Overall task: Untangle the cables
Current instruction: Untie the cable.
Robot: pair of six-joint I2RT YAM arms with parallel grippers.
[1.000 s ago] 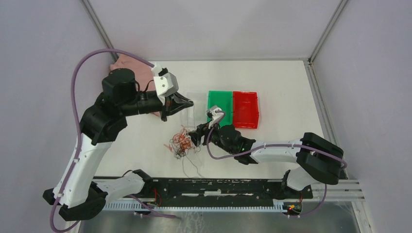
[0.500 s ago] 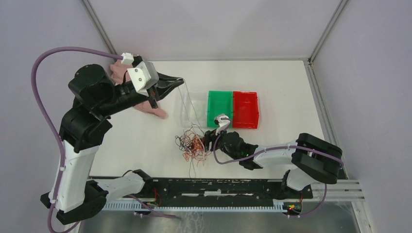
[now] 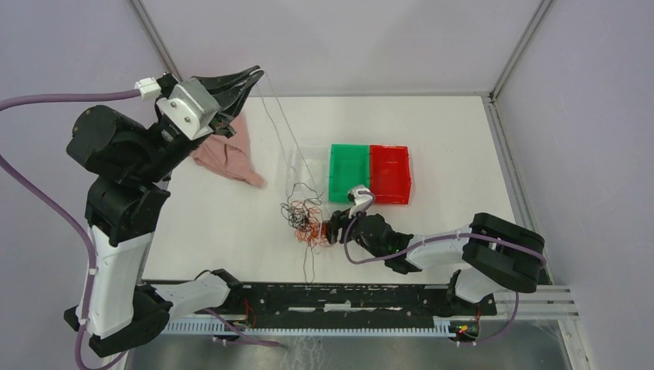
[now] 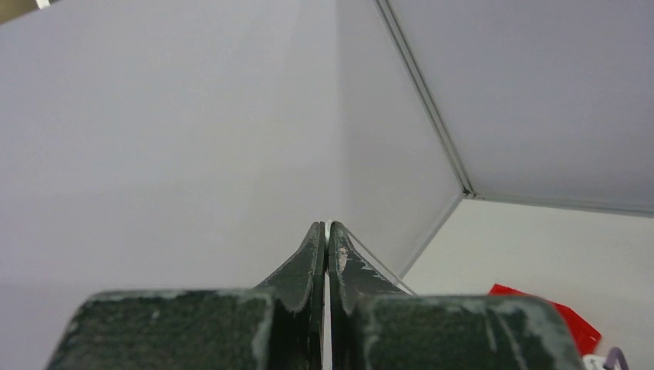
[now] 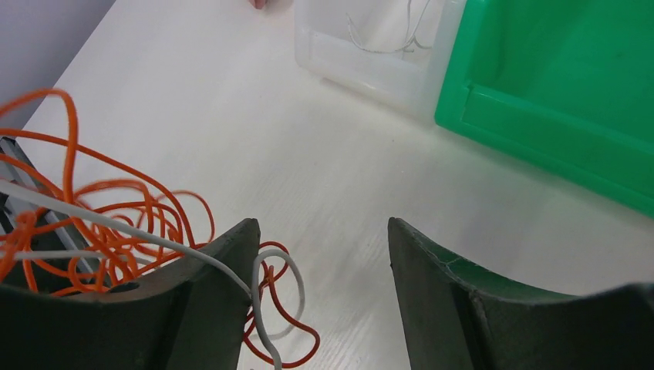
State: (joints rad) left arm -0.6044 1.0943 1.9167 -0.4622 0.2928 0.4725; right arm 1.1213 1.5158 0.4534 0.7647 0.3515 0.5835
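Observation:
The cables [image 3: 304, 220] form a small wad of orange, black and whitish wires on the table, in front of the clear bin [image 3: 307, 165]. My left gripper [image 3: 257, 70] is raised high at the back left, shut on one whitish wire [image 3: 282, 127] that runs taut down to the wad. In the left wrist view the left gripper [image 4: 328, 227] pinches that wire [image 4: 369, 263] at its tips. My right gripper [image 3: 332, 230] stands open and low at the wad's right edge. In the right wrist view the right gripper [image 5: 324, 231] has orange loops [image 5: 116, 220] to its left, and a whitish loop [image 5: 298, 287] crosses its left finger.
A green bin [image 3: 349, 173] and a red bin [image 3: 389, 173] stand side by side to the right of the clear bin. A pink cloth [image 3: 228, 154] lies at the back left. The enclosure walls stand close behind my raised left gripper.
My left arm has swung up and back to the left, drawing the whitish wire out long. The wad has slid slightly right. My right gripper shifted slightly right, still open.

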